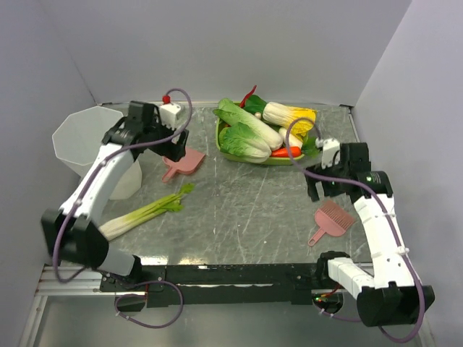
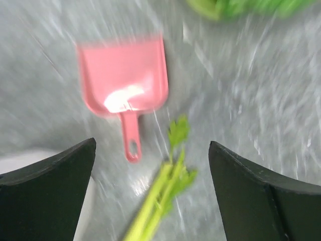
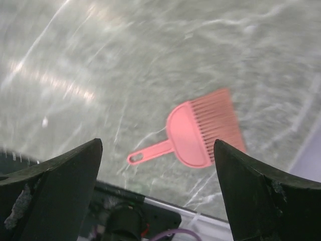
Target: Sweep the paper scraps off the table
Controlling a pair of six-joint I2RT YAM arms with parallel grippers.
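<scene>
While spread wide, left gripper [image 2: 151, 146] and right gripper [image 3: 158, 144] over the table [image 1: 239, 210], its long axis left-right.

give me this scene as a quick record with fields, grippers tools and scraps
left gripper: open, empty, facing the pink dustpan
right gripper: open, empty, facing the pink brush
pink dustpan: flat on the table, far left
pink brush: flat on the table, near right
leek: on the table, near left
paper scraps: none clearly visible; white patch in dustpan may be glare
other: green tray of vegetables, white bin
</scene>
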